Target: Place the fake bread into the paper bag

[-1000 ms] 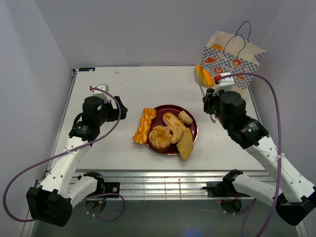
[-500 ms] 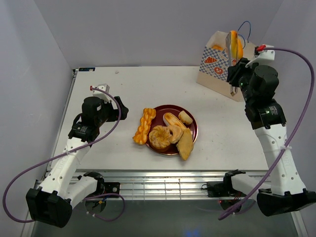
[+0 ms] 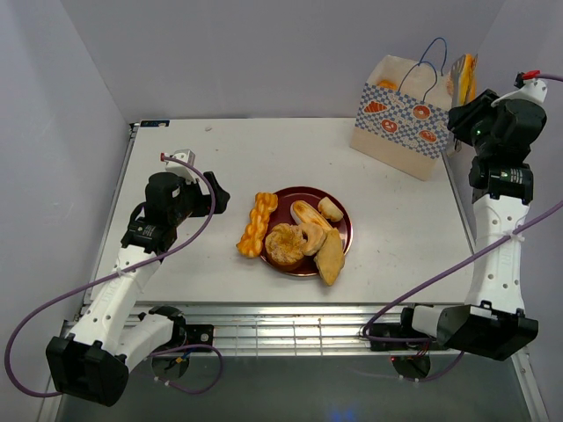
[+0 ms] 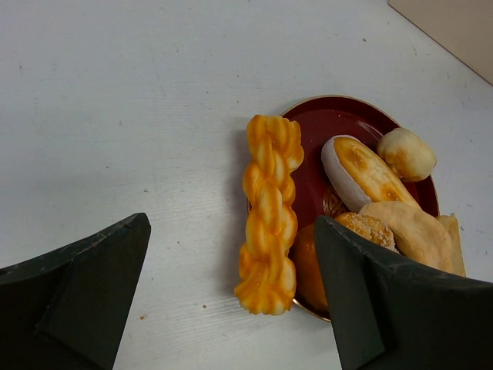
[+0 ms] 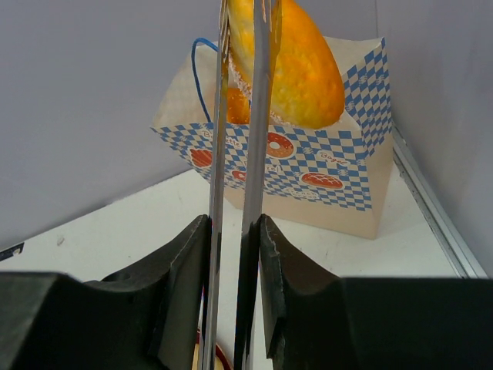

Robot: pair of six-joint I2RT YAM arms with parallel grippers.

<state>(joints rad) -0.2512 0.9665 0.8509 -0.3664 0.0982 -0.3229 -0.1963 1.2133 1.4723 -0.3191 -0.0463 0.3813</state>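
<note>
The paper bag (image 3: 396, 123) stands open at the back right and also shows in the right wrist view (image 5: 323, 177). An orange pastry (image 5: 237, 108) lies inside it. My right gripper (image 3: 461, 119) is shut on metal tongs (image 5: 260, 116), and the tongs pinch an orange oval roll (image 5: 296, 69) held high at the bag's right top edge (image 3: 464, 77). The dark red plate (image 3: 286, 200) holds several pastries: an oval roll (image 3: 308, 214), a small bun (image 3: 331, 208), a round bun (image 3: 285, 243) and a wedge (image 3: 331, 257). A braided stick (image 4: 269, 212) leans on its left rim. My left gripper (image 3: 211, 202) is open and empty, left of the plate.
Grey walls close in the table on three sides. The right wall stands close behind my right arm. A metal rail (image 5: 431, 208) runs along the table's right edge beside the bag.
My right arm has swung from in front of the bag to its right side, lifting the tongs and orange roll up to the bag's top. The left arm has not moved.
</note>
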